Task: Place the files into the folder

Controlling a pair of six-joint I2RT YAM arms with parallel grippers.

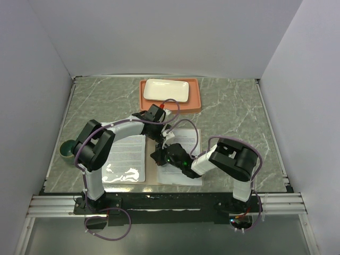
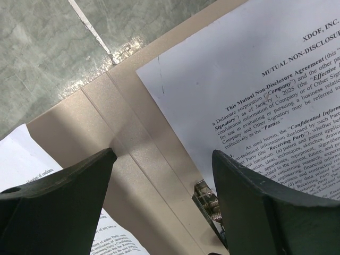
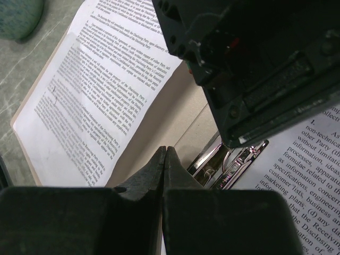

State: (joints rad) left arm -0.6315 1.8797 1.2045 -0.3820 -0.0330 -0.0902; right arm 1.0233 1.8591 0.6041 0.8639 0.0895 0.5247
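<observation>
The tan folder [image 1: 151,176] lies open at the near middle of the table. One of the files [image 1: 127,151] rests on its left half and the other file [image 1: 186,169] on its right half. My left gripper [image 1: 166,137] hangs open over the spine. In the left wrist view the left gripper [image 2: 163,155] straddles the bare folder [image 2: 133,159], with the metal clip [image 2: 207,201] by its right finger. My right gripper [image 3: 166,153] is shut and empty, its tips on the folder [image 3: 159,117] beside the clip [image 3: 236,162].
An orange tray [image 1: 197,100] holding a white plate [image 1: 166,90] stands at the back. A green bowl [image 1: 67,150] sits at the left edge, left of the folder. The two arms cross closely above the folder's middle.
</observation>
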